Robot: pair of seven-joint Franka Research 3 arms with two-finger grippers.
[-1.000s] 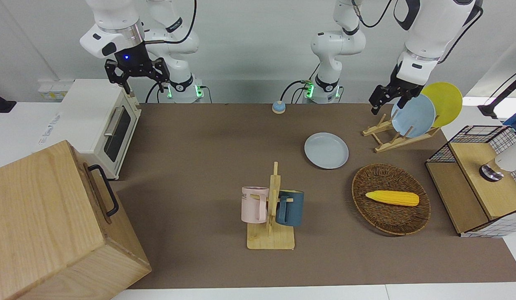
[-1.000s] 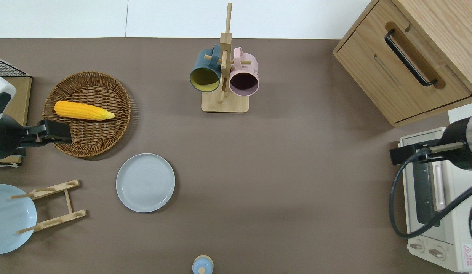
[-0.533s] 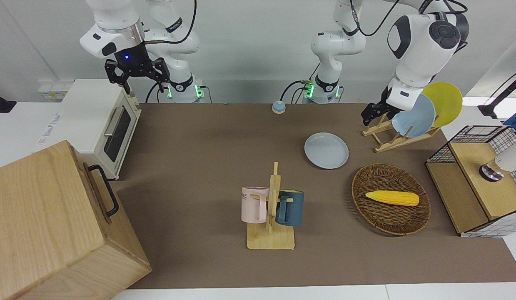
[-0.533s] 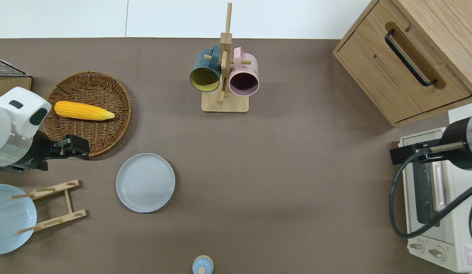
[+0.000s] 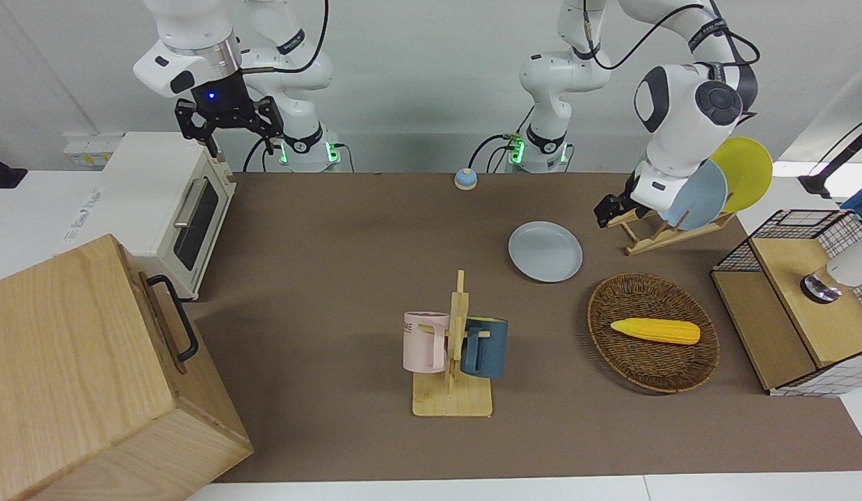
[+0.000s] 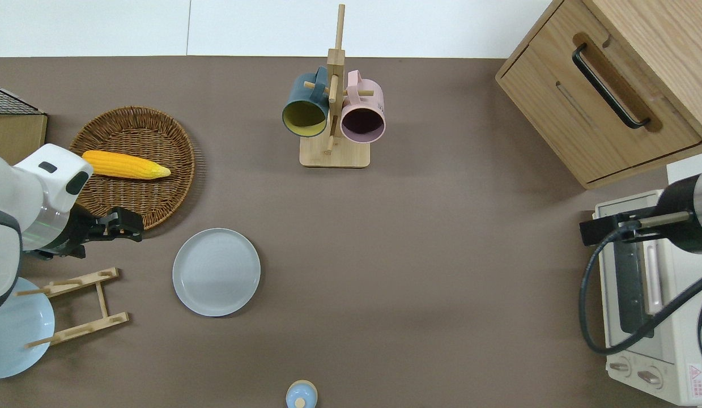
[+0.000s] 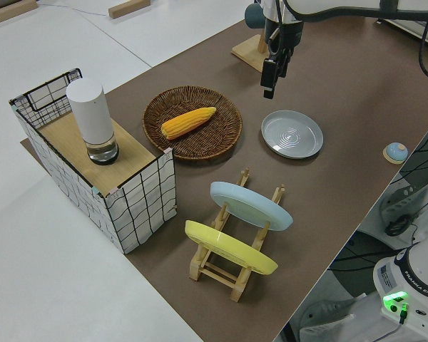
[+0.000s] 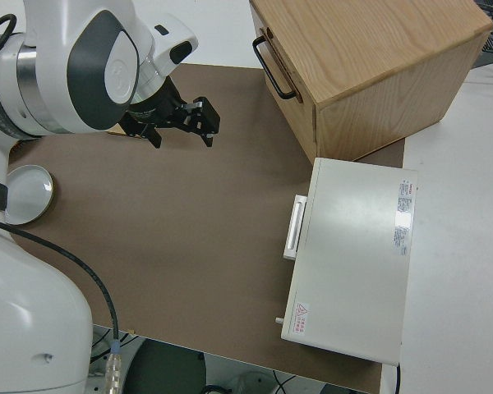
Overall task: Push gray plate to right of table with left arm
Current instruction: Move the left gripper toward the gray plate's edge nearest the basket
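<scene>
The gray plate (image 6: 216, 272) is lying untouched on the table (image 6: 430, 272), between the dish rack (image 6: 81, 306) and the mug rack (image 6: 334, 113). The left gripper (image 6: 124, 222) is being brought closer than a second ago, now over the wicker basket's (image 6: 158, 198) edge; its jaws are open, and nothing is being held. If it is lowered too near the basket, that could be knocked instead of the plate.

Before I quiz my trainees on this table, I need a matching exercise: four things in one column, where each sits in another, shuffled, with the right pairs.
Things:
1. round pale gray plate
2. yellow corn cob
3. pink mug
4. round yellow plate

Places:
A. hanging on the wooden mug rack
B. flat on the brown table
C. standing in the wooden plate rack
D. in the woven wicker basket

Pairs: 1-B, 2-D, 3-A, 4-C
</scene>
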